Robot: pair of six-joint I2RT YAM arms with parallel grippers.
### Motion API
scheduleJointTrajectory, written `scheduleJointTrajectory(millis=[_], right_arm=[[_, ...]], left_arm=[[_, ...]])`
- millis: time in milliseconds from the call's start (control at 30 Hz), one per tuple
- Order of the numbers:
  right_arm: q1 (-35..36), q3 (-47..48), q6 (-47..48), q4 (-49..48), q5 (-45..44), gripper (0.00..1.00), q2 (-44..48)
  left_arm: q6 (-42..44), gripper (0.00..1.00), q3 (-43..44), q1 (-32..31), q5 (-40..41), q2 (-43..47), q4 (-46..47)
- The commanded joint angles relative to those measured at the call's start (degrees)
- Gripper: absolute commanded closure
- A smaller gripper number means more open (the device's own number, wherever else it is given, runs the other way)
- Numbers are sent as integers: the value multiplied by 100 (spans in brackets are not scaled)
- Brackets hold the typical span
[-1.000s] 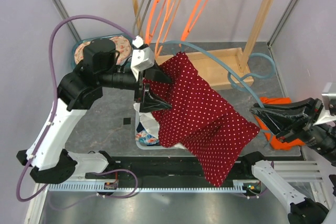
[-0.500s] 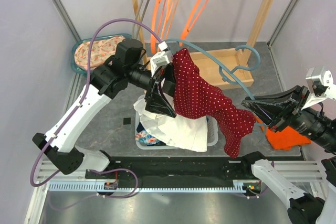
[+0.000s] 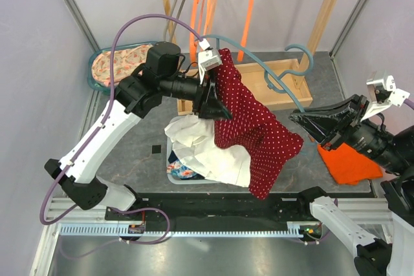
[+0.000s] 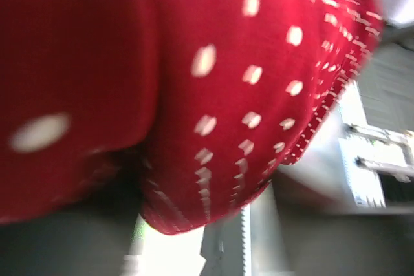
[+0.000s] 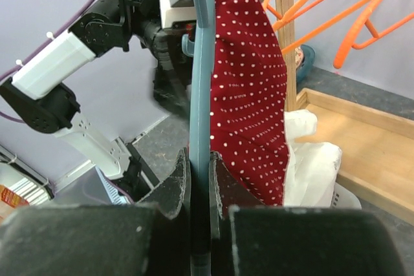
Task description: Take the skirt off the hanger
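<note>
- Since a second ago my left arm has shifted a little to the right, and the skirt [image 3: 249,121] has gathered from a wide spread into a narrow hanging drape.
- My left gripper [image 3: 217,98] is closing on the skirt's upper edge; its wrist camera sees only blurred red dotted cloth [image 4: 194,95].
- My right gripper [image 3: 304,121] is clamped on the blue hanger [image 3: 272,79], which arcs back to the skirt's top.
- From the right wrist, the hanger [image 5: 200,63] runs just beside the skirt [image 5: 249,82].
- The skirt's hem hangs over the white cloth [image 3: 207,147] in the basket [image 3: 173,171].
</note>
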State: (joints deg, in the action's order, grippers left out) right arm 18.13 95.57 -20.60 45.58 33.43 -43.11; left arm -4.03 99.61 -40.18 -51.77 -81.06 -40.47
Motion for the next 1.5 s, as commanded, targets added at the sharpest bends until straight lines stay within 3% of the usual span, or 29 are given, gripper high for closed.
scheduleJointTrajectory(millis=[0,200,300,433,533,633,867,1067,1267,1467], right_arm=[[24,6,-287,-955,226,100,154],[24,163,20,-516,-317,100,23],[24,313,398,2,-687,100,-162],[24,226,653,564,-1582,100,-382],[24,85,759,785,-2040,100,-487],[24,-20,821,926,-2393,100,-514],[24,32,865,1111,-2816,100,-426],[24,375,882,1102,-2702,100,-312],[24,470,839,629,-1893,100,-4],[24,1216,618,320,-3191,100,-30]], left_arm=[[-256,98,269,28,1204,-130,-31],[59,98,953,28,845,116,-346],[797,98,2007,28,554,344,-803],[1457,98,4157,28,623,336,-1367],[1537,98,4933,28,782,406,-1306],[1449,98,5182,28,993,512,-1183],[1291,98,4989,28,1231,661,-1069],[1159,98,3900,55,967,811,-1077],[1422,98,2549,55,949,890,-1060],[1835,98,1318,46,1186,1144,-1024]])
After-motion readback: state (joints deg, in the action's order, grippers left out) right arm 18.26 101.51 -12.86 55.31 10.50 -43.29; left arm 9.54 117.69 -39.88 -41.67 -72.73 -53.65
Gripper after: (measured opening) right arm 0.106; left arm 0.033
